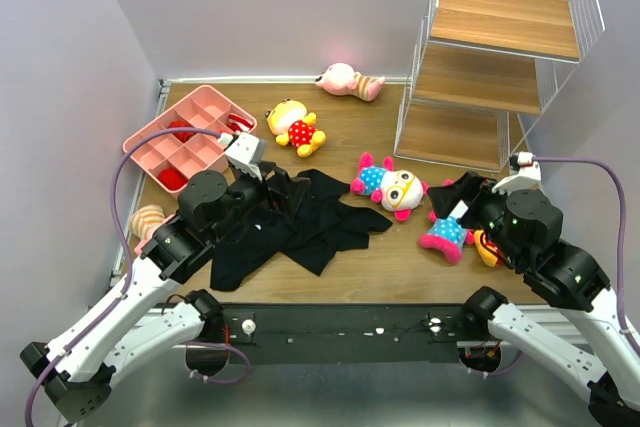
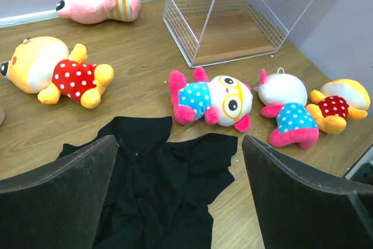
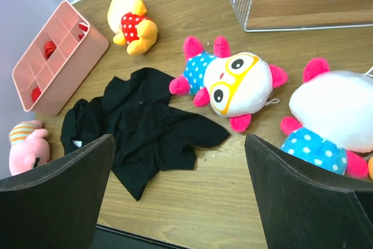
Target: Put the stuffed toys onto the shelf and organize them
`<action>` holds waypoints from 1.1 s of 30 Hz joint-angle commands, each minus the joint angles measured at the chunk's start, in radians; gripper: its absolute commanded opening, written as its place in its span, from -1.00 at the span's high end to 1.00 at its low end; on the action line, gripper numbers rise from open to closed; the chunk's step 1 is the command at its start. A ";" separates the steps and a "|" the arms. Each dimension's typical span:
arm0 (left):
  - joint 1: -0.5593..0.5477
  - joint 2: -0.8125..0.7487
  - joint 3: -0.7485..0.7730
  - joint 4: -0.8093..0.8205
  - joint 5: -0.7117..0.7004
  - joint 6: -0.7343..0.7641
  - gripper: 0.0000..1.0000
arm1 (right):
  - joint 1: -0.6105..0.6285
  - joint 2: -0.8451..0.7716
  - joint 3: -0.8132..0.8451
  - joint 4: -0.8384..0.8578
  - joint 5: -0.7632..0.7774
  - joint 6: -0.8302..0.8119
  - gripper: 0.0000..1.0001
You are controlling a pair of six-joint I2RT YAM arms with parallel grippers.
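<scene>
The tall white-wire shelf with wooden boards (image 1: 500, 19) stood bare at the far right corner of the table (image 1: 392, 269), with the small plush dolls (image 1: 292, 128) scattered across the tabletop. The left gripper (image 2: 179, 141) and right gripper (image 3: 179, 140) gaped wide and held nothing. A first pick seemed next, likely the white-faced, blue-dotted doll (image 3: 329, 118) near the front right edge.

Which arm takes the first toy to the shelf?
Right. The right hand, open, is beside a blue-dotted doll near the shelf; the left hand hovers over the black garment, farther off.

White arms (image 1: 110, 322), black joints (image 1: 205, 197), purple cables (image 1: 575, 160)
</scene>
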 commanded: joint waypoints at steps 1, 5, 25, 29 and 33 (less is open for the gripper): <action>-0.006 -0.018 -0.005 -0.003 -0.024 0.019 -0.98 | 0.006 -0.020 0.018 -0.013 0.030 0.017 -1.00; -0.005 -0.018 -0.005 -0.003 -0.025 0.019 -0.98 | 0.006 -0.045 0.009 -0.009 0.038 0.017 -1.00; -0.006 -0.009 -0.005 -0.007 -0.030 0.021 -0.98 | -0.003 0.294 -0.200 0.239 0.026 0.006 -0.47; -0.006 -0.002 0.000 -0.012 -0.025 0.020 -0.98 | -0.013 0.400 -0.189 0.264 0.076 0.159 -0.48; -0.006 -0.004 0.000 -0.012 -0.025 0.020 -0.98 | -0.021 0.507 -0.166 0.209 0.121 0.490 -0.50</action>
